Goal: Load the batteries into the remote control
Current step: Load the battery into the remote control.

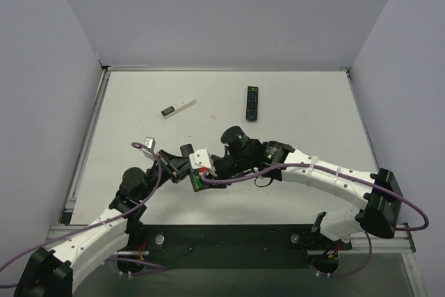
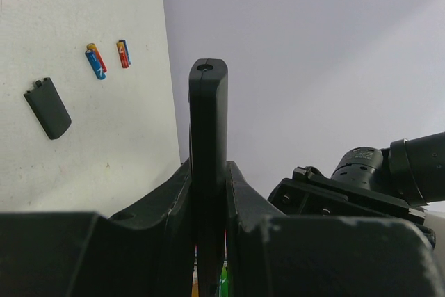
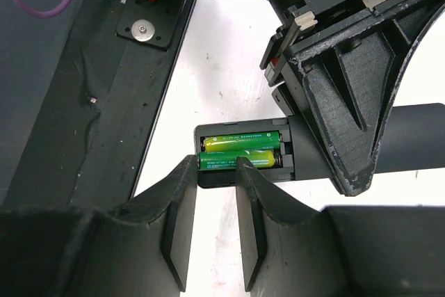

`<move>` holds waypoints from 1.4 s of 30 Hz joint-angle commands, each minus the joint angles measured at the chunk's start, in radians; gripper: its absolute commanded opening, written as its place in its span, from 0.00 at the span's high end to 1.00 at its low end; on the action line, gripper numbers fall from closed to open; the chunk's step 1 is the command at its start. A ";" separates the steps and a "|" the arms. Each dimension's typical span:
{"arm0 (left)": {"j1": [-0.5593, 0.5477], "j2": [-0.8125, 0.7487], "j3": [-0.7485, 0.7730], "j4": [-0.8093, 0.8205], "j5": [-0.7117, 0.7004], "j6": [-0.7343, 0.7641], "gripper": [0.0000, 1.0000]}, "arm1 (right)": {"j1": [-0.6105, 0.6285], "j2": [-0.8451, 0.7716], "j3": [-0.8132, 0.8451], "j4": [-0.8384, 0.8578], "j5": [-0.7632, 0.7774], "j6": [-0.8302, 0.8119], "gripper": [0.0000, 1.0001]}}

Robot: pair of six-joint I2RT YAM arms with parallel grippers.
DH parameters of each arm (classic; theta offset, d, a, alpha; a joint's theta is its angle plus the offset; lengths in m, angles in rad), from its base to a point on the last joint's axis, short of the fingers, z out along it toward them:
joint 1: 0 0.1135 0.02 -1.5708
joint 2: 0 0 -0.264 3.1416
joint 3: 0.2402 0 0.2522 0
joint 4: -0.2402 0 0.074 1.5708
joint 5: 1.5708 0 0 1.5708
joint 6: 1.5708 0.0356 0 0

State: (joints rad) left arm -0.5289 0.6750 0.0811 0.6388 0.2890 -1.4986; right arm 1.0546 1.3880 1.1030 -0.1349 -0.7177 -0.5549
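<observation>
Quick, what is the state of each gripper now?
Left gripper: closed, holding the remote control.
Right gripper: nearly closed, holding nothing, tips at the green batteries.

A robotics lab test cell: a white worktop boxed in by plain grey partition walls at 9, 12 and 3 o'clock, with the left arm and right arm, trailing purple cables, bolted at 6 o'clock.

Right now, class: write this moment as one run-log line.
left gripper: shut on remote | right gripper: nearly shut, at two green batteries in remote | cover: off, on table | spare batteries: on table
</observation>
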 commanded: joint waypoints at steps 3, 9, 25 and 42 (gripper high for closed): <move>0.000 -0.018 0.059 0.062 0.007 0.000 1.00 | 0.035 0.026 0.032 0.018 0.060 -0.022 0.78; 0.000 -0.028 0.065 0.059 0.007 -0.002 1.00 | 0.047 0.043 0.034 0.024 0.121 0.000 0.78; -0.002 -0.037 0.086 0.067 0.024 -0.003 1.00 | 0.022 0.108 0.040 0.041 0.196 0.042 0.80; -0.009 -0.064 0.085 0.061 0.012 0.000 1.00 | 0.033 0.175 0.044 0.126 0.286 0.134 0.88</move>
State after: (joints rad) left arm -0.5152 0.6525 0.0811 0.4820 0.1928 -1.4090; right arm 1.0859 1.5055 1.1259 -0.1234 -0.5426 -0.4572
